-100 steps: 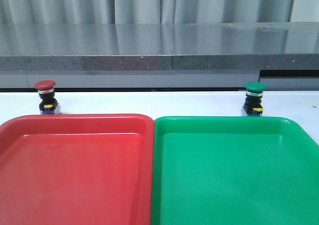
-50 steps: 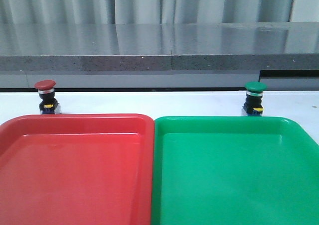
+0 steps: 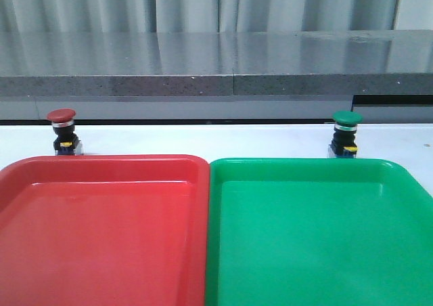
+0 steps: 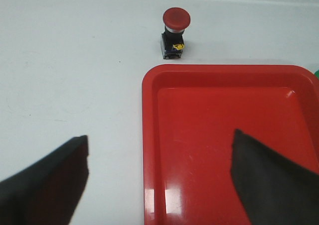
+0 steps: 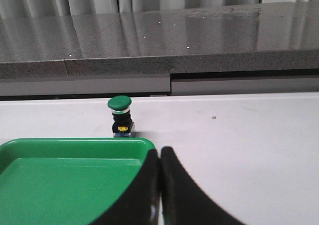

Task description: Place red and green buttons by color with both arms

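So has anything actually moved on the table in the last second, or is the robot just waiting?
Nothing has visibly changed. The red button stands on the table behind the red tray, the green button behind the green tray, both in the same spots as before. Neither tray holds anything, and no arm shows in the front view.
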Motion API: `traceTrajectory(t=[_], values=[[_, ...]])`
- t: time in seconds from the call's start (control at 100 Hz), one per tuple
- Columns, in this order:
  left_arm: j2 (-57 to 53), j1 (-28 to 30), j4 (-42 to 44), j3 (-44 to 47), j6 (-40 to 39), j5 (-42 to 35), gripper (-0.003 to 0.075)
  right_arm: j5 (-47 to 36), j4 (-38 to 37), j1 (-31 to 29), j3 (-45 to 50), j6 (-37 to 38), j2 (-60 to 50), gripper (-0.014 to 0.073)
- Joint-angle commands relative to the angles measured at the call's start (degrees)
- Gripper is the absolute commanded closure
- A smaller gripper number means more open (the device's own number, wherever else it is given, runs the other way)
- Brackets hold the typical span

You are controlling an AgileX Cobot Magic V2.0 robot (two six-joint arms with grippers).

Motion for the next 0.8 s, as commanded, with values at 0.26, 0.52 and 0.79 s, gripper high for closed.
traceTrajectory(t=[0.26,0.52,0.79], values=[[7.41,-2.03,-1.1,-7.42,1.51,-5.88,0.0062,-4.88,-0.47,-0.08,-0.86,-0.15,-1.23,0.0661],[24.04,-4.1,-2.01,-18.59,1.51,-7.48,0.0062,-4.88,-0.47,-0.08,-0.86,-0.15,-1.23,0.0661],[39.1,-4.1,-2.74,-28.79,1.51,-9.45,0.0062,-4.88,-0.47,-0.08,-0.86,-0.15,-1.23,0.0661]])
